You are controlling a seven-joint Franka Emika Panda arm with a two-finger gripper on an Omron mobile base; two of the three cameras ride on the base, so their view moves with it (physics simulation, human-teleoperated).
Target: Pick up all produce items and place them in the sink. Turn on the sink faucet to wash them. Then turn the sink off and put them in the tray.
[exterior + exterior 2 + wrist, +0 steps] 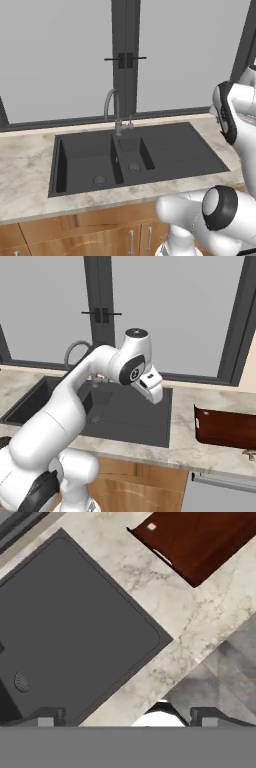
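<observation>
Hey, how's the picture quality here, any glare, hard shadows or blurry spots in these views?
Left base view: flat, even light, no glare, the sink basins shaded only softly. Right base view: the tray looks evenly lit, a little soft at the edges. Hand view: sharp on the counter, with the pincer tips low in the picture.

No text, label, brand, number or sign can be read anywhere. The sink (165, 150), the tap (112, 107), the tray (225, 428) and the bench (25, 160) all carry no readable lettering. A small pale patch on the tray in the hand view is too blurred to read.
</observation>
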